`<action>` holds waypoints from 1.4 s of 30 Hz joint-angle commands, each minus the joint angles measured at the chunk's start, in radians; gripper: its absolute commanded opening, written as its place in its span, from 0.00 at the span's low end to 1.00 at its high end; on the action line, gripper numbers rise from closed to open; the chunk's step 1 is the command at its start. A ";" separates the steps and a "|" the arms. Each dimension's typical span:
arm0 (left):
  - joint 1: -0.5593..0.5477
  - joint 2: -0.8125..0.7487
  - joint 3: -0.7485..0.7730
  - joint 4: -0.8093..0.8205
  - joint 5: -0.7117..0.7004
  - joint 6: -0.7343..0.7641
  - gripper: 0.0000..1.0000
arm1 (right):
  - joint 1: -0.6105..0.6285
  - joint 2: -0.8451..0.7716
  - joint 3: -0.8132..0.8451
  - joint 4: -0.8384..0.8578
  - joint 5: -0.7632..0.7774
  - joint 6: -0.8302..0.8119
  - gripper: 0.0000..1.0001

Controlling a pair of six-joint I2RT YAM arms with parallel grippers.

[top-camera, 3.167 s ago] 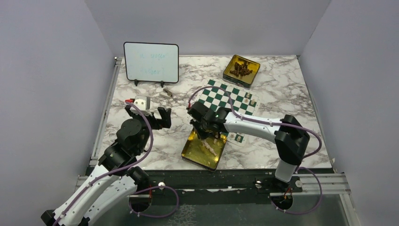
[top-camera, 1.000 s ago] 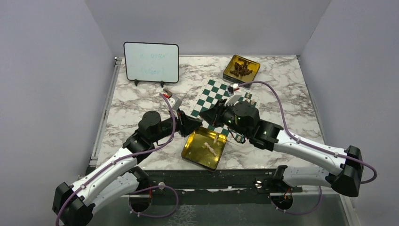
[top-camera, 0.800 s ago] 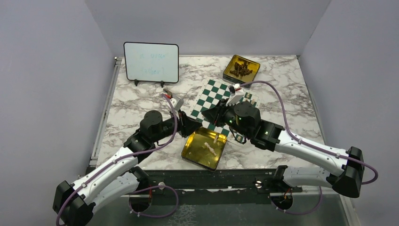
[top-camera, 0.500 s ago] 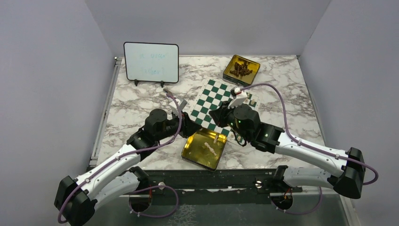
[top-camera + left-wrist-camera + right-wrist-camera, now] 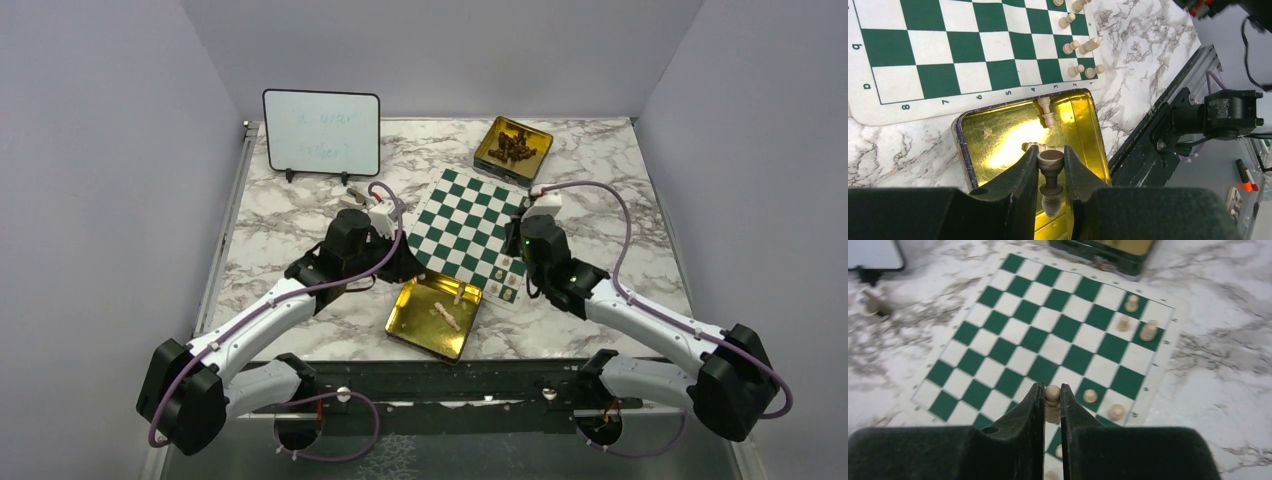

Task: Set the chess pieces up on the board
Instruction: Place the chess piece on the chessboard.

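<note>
The green-and-white board (image 5: 470,225) lies mid-table. My left gripper (image 5: 405,262) hangs at the board's near left corner, over the near gold tin (image 5: 415,325). In the left wrist view this gripper (image 5: 1050,156) is shut on a chess piece (image 5: 1050,175) that looks brownish in shadow, its round base toward the camera. Two pale pieces (image 5: 1047,111) lie in the tin (image 5: 998,140). My right gripper (image 5: 518,245) is over the board's right edge. In the right wrist view it (image 5: 1052,390) is shut on a pale pawn (image 5: 1052,395) above the board (image 5: 1048,325). Several pale pieces (image 5: 1148,331) stand along that edge.
A black-framed whiteboard (image 5: 321,132) stands at the back left, with a small pale object (image 5: 350,199) in front of it. A second gold tin (image 5: 512,148) holding dark pieces sits behind the board. A black rail (image 5: 450,375) runs along the near table edge.
The right gripper has swung from the board's near left part to its right edge, still holding the pawn. The left arm has reached farther forward, its gripper moving to the tin's far edge.
</note>
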 commanded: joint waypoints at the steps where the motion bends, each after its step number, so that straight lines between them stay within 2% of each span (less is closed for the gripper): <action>1: 0.035 0.015 0.062 -0.037 0.127 0.035 0.23 | -0.163 0.035 -0.063 0.134 -0.106 -0.022 0.09; 9: 0.040 -0.008 0.060 -0.065 0.165 0.101 0.23 | -0.354 0.253 -0.079 0.353 -0.278 -0.046 0.13; 15: 0.040 -0.028 0.044 -0.065 0.167 0.116 0.23 | -0.373 0.403 -0.037 0.466 -0.338 -0.104 0.13; 22: 0.040 -0.049 0.034 -0.065 0.167 0.121 0.23 | -0.380 0.503 -0.046 0.596 -0.329 -0.167 0.14; 27: 0.041 -0.058 0.035 -0.069 0.166 0.129 0.23 | -0.385 0.543 -0.034 0.613 -0.350 -0.148 0.14; 32: 0.041 -0.068 0.032 -0.075 0.160 0.134 0.23 | -0.385 0.529 -0.091 0.660 -0.346 -0.121 0.14; 42: 0.040 -0.072 0.033 -0.075 0.156 0.136 0.23 | -0.384 0.542 -0.079 0.594 -0.314 -0.096 0.15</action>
